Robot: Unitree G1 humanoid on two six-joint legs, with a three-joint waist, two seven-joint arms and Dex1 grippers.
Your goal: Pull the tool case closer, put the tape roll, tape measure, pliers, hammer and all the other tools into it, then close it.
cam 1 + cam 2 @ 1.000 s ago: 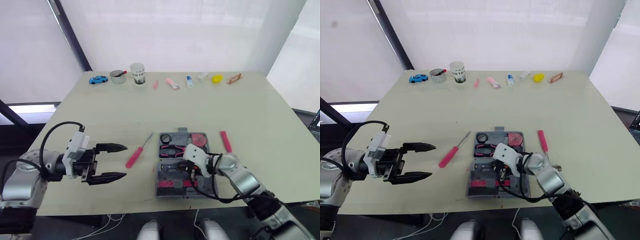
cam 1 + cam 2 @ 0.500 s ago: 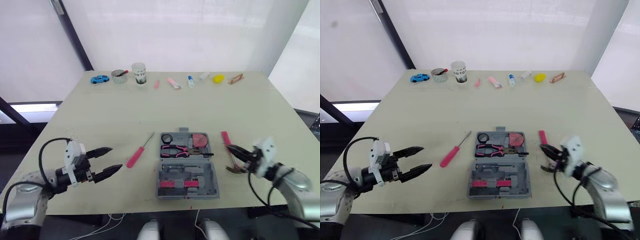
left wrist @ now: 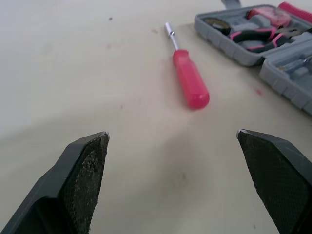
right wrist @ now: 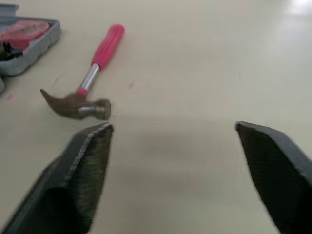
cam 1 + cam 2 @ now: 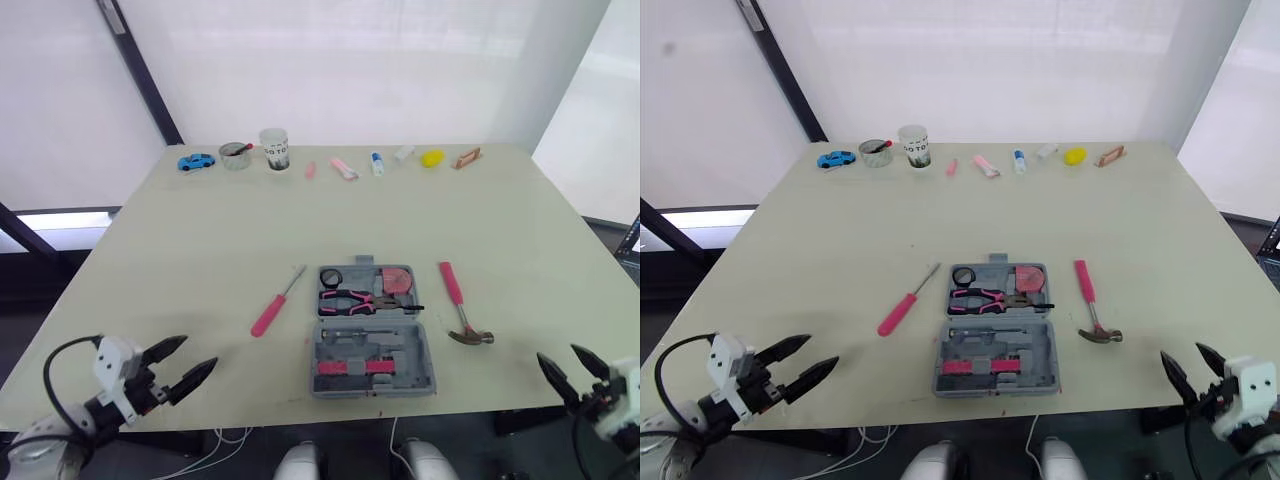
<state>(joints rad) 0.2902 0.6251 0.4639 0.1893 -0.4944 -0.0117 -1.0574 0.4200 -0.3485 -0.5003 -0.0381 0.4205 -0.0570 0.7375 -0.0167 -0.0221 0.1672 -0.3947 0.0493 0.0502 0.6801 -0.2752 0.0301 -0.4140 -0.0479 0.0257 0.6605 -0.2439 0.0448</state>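
My right claw (image 5: 557,352), spread and empty, is the nearer one to the hammer (image 5: 457,305) — just right of the tool case (image 5: 420,360), handle pointing away, head toward me.

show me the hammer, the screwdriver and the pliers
hammer (image 5: 454,297): left eye view, on its pink handle
screwdriver (image 5: 268,316): left eye view, on its pink handle
pliers (image 5: 350,298): left eye view, on the pink grips
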